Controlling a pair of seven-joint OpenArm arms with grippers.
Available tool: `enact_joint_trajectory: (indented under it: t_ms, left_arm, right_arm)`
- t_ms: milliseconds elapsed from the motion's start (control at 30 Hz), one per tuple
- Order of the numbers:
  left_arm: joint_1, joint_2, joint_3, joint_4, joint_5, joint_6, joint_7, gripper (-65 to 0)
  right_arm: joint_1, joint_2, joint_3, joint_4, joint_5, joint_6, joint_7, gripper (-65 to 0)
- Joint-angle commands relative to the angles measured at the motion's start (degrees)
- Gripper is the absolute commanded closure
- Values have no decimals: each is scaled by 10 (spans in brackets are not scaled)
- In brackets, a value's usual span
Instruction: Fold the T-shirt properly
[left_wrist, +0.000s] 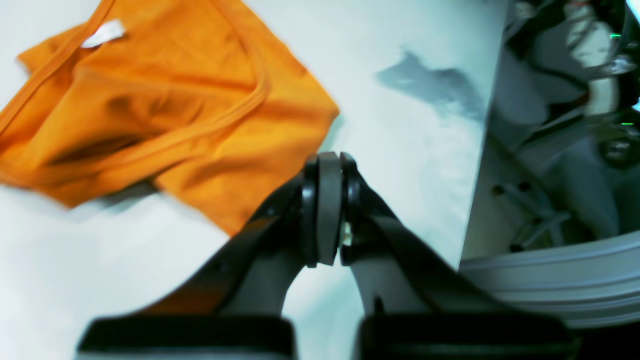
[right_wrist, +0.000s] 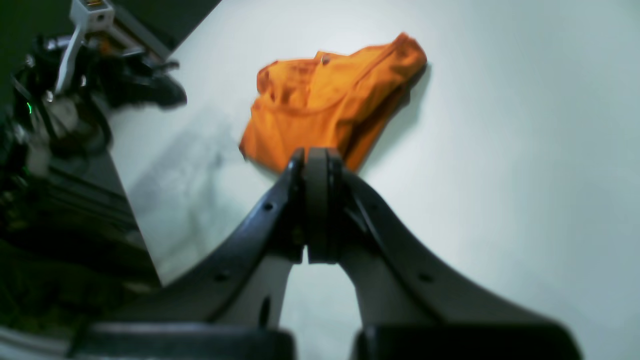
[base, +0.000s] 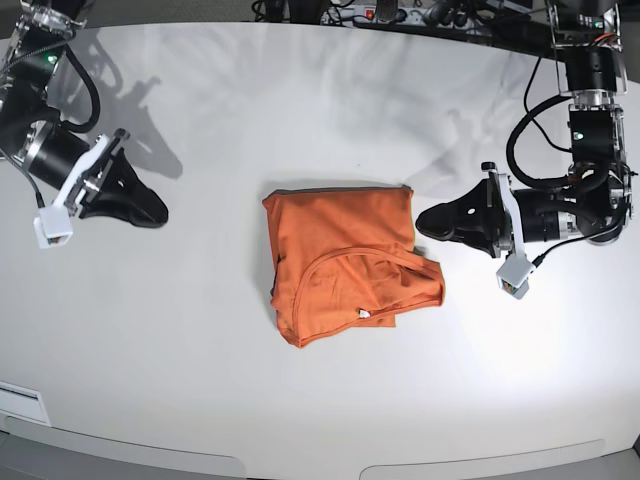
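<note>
We are facing a broad white tabletop (base: 200, 370), with two black robot arms reaching in over it from opposite sides. Our right gripper (base: 160, 216) is hovering well apart from the cloth, its fingers pressed together with nothing between them. Our left gripper (base: 425, 222) is hanging just beside the cloth, and its fingers, too, are pressing against each other and pinching nothing.

Between the two, nearer the left one, the orange T-shirt (base: 340, 225) is lying in a compact, uneven bundle near the middle of the table. One straight edge is running along its far side, while the layers nearer the base view are bunching into soft ridges and spilling out at the corners. Smallest of all, a white neck tag (left_wrist: 103, 33) is showing near the curved collar band.

We are expecting a light, limp fabric that will be sagging wherever it lacks support and creasing under any push. It is hardly fragile, but thin layers may be slipping over one another, so we are favouring a shallow pinch through all the plies at the outer corners of the straight edge, rather than at the loose collar, which would probably be dragging out alone.
</note>
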Motion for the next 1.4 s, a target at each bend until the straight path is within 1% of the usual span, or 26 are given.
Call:
enact_joint_trajectory:
  t_ms: [0, 133, 200, 300, 433, 567, 700, 767, 867, 967, 1067, 1167, 1267, 1367]
  left_arm:
    - [-12, -6, -4, 14, -16, -5, -2, 0]
    - [-9, -9, -4, 48, -16, 5, -2, 0]
    - [4, -18, -5, 80, -16, 5, -2, 0]
    - [42, -41, -6, 148, -16, 5, -2, 0]
    - [112, -67, -27, 246, -16, 5, -2, 0]
    - [217, -91, -91, 325, -16, 7, -2, 0]
    - [342, -92, -188, 386, -16, 34, -2, 0]
    - [409, -91, -234, 410, -16, 38, -2, 0]
    - [518, -87, -288, 414, -16, 40, -2, 0]
    - [614, -70, -318, 414, -16, 40, -2, 0]
    - [691, -41, -317, 414, -16, 40, -2, 0]
    - [752, -3, -313, 414, -16, 38, -2, 0]
    - [803, 31, -313, 397, -16, 35, -2, 0]
    - [824, 38, -300, 358, 0, 35, -2, 0]
  right_arm:
    - [-13, 8, 19, 22, 15, 3, 5, 0]
    - [-85, 8, 87, 90, 15, 3, 1, 0]
    - [-125, 7, 120, 127, 15, 3, 1, 0]
    - [-182, 3, 168, 176, 15, 3, 1, 0]
    - [-240, 2, 215, 206, 15, 3, 1, 0]
    - [-303, -4, 242, 210, 15, 3, -8, 0]
    - [-365, -29, 246, 210, 15, 3, -18, 0]
    - [-391, -45, 246, 210, 15, 3, -32, 0]
    - [-430, -68, 246, 209, 15, 3, -52, 0]
    - [-473, -85, 246, 209, 15, 3, -59, 0]
    - [-513, -99, 243, 206, 15, 3, -59, 0]
    - [-549, -100, 226, 180, 15, 3, -59, 0]
    - [-569, -99, 193, 126, 15, 3, -59, 0]
    - [-568, -97, 156, 50, 15, 3, -59, 0]
